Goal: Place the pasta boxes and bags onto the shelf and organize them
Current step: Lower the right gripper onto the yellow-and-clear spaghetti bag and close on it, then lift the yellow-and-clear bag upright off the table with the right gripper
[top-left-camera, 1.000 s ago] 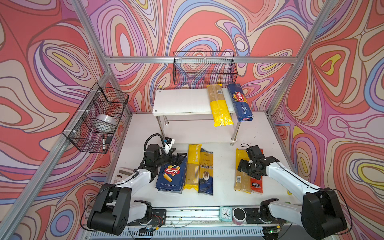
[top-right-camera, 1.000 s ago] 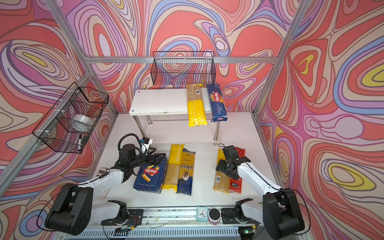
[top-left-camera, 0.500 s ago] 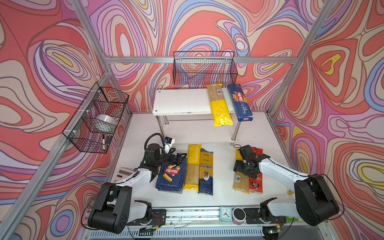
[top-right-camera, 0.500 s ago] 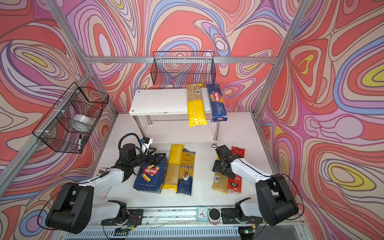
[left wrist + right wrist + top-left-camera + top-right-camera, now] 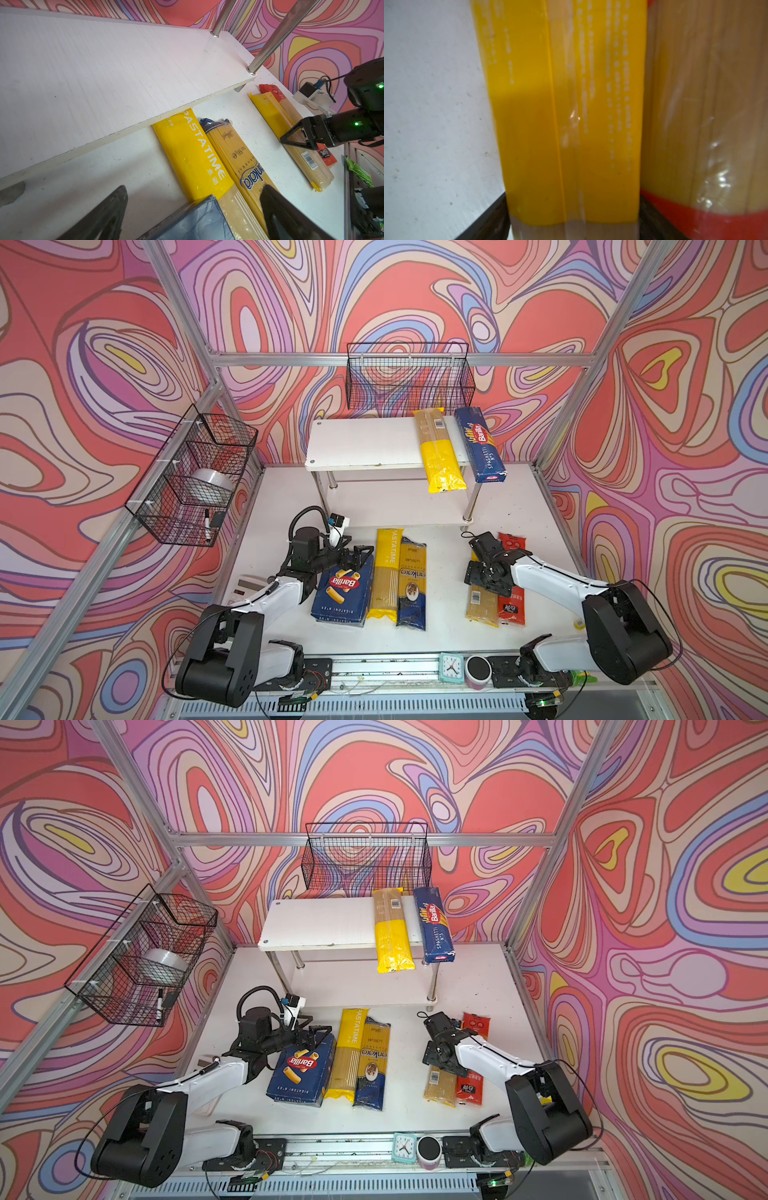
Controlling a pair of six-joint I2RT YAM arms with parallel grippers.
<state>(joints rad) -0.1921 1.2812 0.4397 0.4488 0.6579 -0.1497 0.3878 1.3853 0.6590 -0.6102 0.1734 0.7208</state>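
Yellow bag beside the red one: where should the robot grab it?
Probably around its middle, across the narrow width, from straight above. The yellow bag lies flat and long, so only its thin sides fit the right pincer. The red bag touches one side, so squeeze in carefully.

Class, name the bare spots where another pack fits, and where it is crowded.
Free: top board left of the shelved yellow bag; lower board; table strip between dark blue bag and the plain yellow bag beside the red bag. Crowded: rigatoni box, PASTATIME bag, dark blue bag side by side.
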